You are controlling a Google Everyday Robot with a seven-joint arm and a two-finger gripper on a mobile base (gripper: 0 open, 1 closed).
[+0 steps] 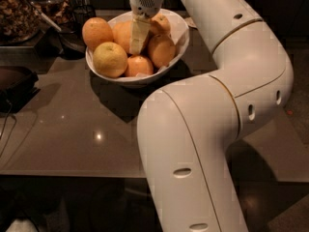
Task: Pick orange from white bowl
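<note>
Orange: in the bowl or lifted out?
In the bowl: the orange rests among the fruit pile, with the end effector down in the pile right beside it.

A glossy grey-brown table was seen across most of the view, and a small bright light spot was reflected in its top. The room was dimly lit, and the back was left in darkness. At the table's left edge a dark tray was set, with a thin cable trailed beside it. At the far left a container filled with brownish bits was placed on a metal shelf, and a black dish was set just beside it. Dark floor was shown below the table's front edge and at the right. The gripper was held over the table's far side, at the top of the view.
</note>
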